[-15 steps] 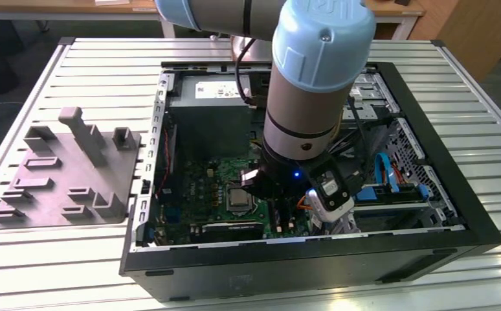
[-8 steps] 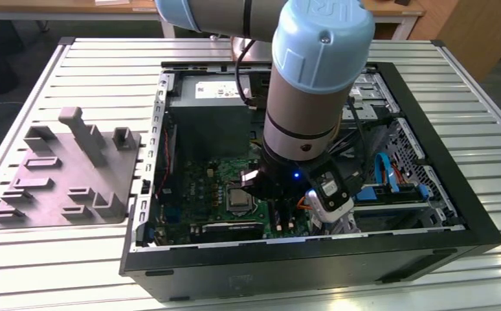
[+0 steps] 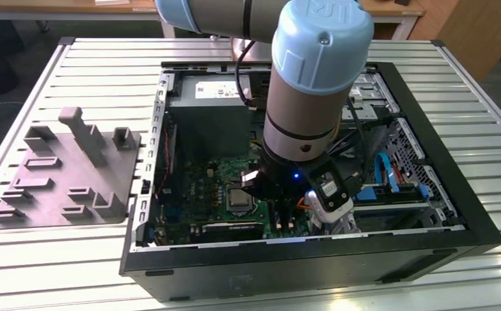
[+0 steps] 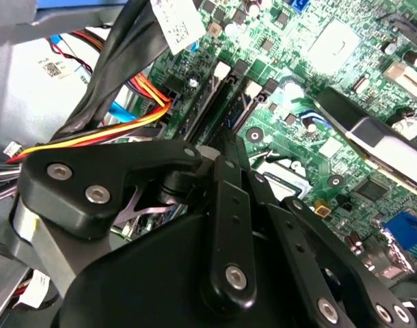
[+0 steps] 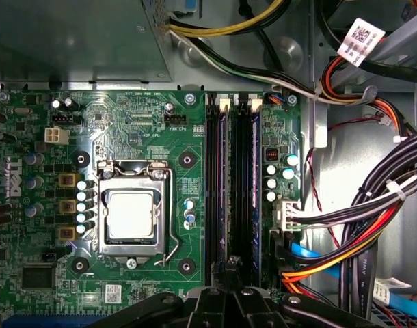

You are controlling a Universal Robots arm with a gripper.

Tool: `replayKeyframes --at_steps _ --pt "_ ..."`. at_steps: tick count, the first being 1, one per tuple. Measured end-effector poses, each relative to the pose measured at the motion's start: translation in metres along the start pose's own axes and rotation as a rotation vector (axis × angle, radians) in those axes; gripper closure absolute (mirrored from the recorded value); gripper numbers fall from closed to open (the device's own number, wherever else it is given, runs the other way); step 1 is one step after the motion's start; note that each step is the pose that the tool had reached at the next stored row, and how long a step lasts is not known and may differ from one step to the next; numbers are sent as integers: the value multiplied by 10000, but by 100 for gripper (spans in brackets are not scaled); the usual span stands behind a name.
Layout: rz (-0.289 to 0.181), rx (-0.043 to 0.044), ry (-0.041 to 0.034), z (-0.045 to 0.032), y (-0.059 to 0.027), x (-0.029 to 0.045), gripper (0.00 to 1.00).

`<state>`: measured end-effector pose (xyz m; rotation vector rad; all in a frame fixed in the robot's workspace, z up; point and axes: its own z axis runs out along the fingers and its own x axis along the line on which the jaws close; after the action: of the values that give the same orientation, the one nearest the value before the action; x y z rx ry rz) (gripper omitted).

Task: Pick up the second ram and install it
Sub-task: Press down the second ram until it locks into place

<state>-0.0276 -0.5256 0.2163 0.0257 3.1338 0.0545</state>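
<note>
The pincer (image 5: 232, 283) hangs low over the long black slots (image 5: 219, 178). It is shut. The second ram (image 5: 253, 184) looks like the thin bluish strip just ahead. It should be pushed straight down, evenly.

The arm (image 3: 307, 84) stands nearly upright in the exterior view, its blue-capped joint at twelve o'clock and its wrist pointing down toward six. The gripper (image 3: 278, 194) hangs black below the wrist. In the second wrist view its black linkage bars (image 4: 229, 225) converge toward twelve o'clock.
</note>
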Motion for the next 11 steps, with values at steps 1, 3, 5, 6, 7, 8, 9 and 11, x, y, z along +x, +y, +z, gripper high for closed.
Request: replayKeyframes --at_steps 1,3,5,6,7,8,9,11 --pt "0 1 1 0 0 0 90" --pt "0 1 1 0 0 0 90" --pt "-1 1 1 0 0 0 90" --pt "0 0 0 0 0 0 90" --pt "-1 0 0 1 0 0 90" --pt "0 0 0 1 0 0 90" --pt "0 0 0 1 0 0 90" --pt "0 1 1 1 0 0 90"
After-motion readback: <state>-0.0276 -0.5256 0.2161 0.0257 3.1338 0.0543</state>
